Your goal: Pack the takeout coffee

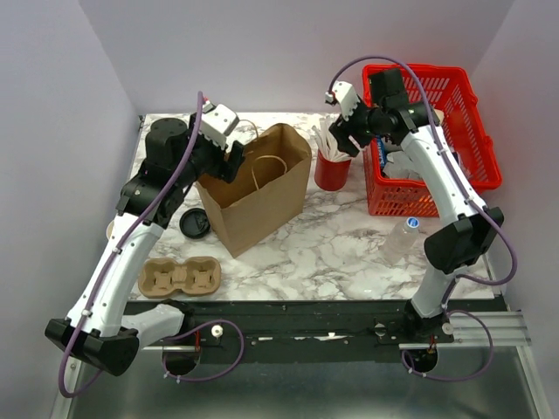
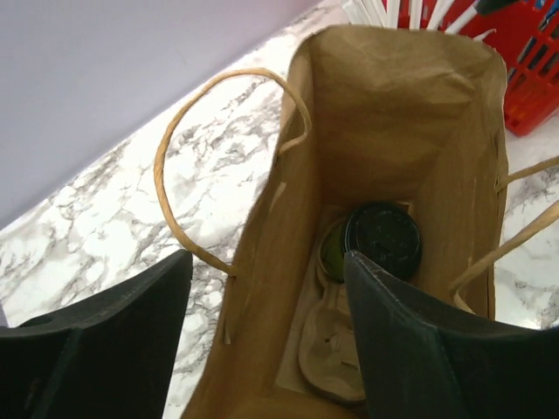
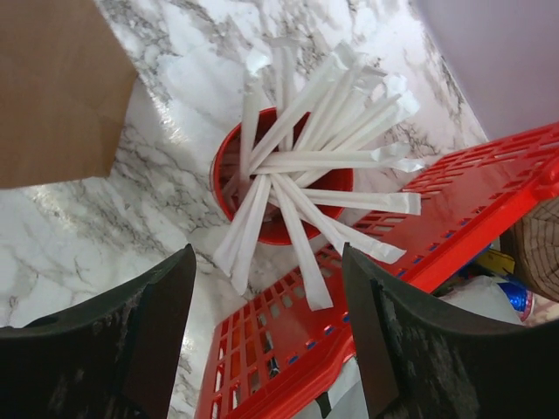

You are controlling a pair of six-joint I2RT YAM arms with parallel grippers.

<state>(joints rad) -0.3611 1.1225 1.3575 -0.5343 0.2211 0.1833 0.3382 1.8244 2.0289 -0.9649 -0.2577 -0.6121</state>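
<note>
The takeout coffee [image 2: 377,240], an olive-green cup with a black lid, stands in a pulp cup carrier [image 2: 332,345] at the bottom of the open brown paper bag [image 2: 393,105]. The bag [image 1: 262,188] stands upright at the table's middle left. My left gripper [image 2: 266,336] is open and empty, above the bag's open top; it shows in the top view [image 1: 229,150] at the bag's left rim. My right gripper [image 3: 266,336] is open and empty above the red cup of white sticks [image 3: 288,188], also seen from above [image 1: 348,122].
A red basket [image 1: 428,140] with items stands at the back right, next to the red cup [image 1: 332,168]. A black lid [image 1: 194,223] and an empty pulp carrier [image 1: 177,277] lie left of the bag. A clear water bottle [image 1: 400,240] stands at the right.
</note>
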